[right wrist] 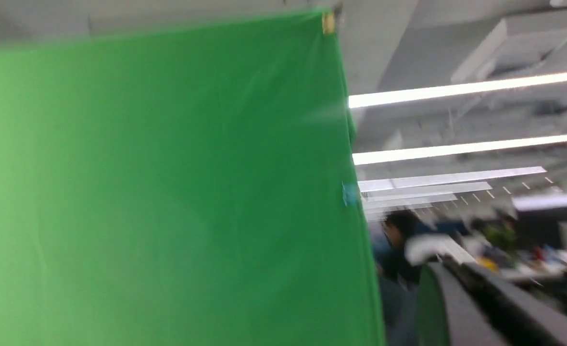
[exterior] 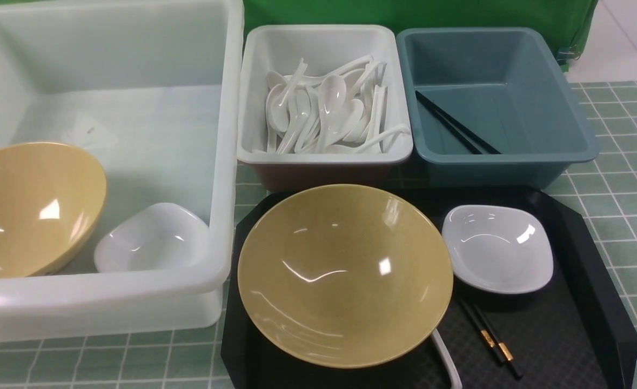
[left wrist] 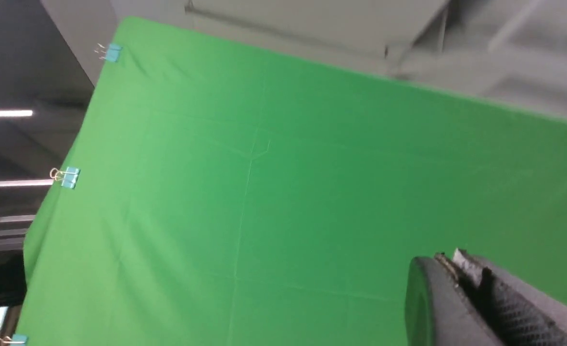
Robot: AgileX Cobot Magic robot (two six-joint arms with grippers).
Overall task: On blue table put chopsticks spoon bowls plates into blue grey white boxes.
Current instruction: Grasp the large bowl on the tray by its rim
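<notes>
Front view: chopsticks [exterior: 487, 339] diagonal on tray [exterior: 567, 335]; gold-banded ends nearest, tips toward plate [exterior: 497, 248]

Front camera: sits between my arms, faces 12 o'clock, tilted down, close over the table [exterior: 621, 216]; green cloth [exterior: 404, 13] at the far edge.
Left wrist camera: looks past my left gripper [left wrist: 459, 269], up at the cloth.
Right wrist camera: blurred, looks past my right gripper [right wrist: 444, 266], up at cloth and ceiling [right wrist: 456, 48].
Shared: the cloth alone.
</notes>
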